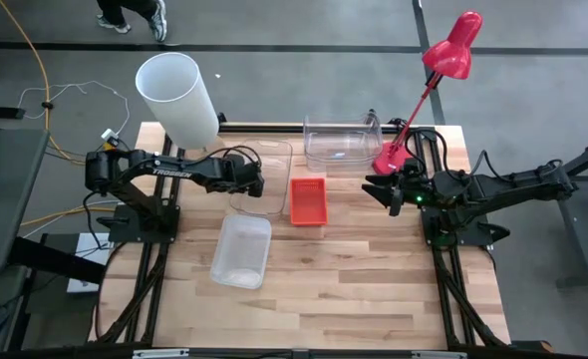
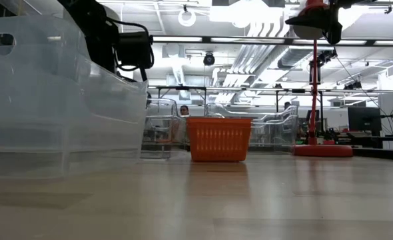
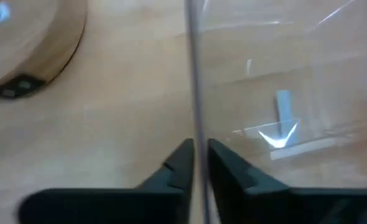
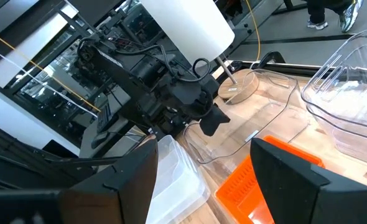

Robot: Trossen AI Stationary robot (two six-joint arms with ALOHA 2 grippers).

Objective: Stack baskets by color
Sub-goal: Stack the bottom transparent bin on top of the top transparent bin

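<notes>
High view, L to R: your left gripper [image 1: 259,185] is pinched shut on the left wall of the middle clear bin [image 1: 264,175], rim between its fingers [image 3: 182,163]. Thin, slick plastic, light but flexy, so I'd lift slow w/ the wall deep in the pinch. Another clear bin [image 1: 242,249] sits nearer the front edge, orange basket [image 1: 309,199] just beside centre, third clear bin [image 1: 340,140] behind. Right gripper [image 1: 386,189] waits w/ fingers spread, holding nothing.

Bare tabletop [image 1: 374,289] before orange basket [image 1: 309,199]
</notes>
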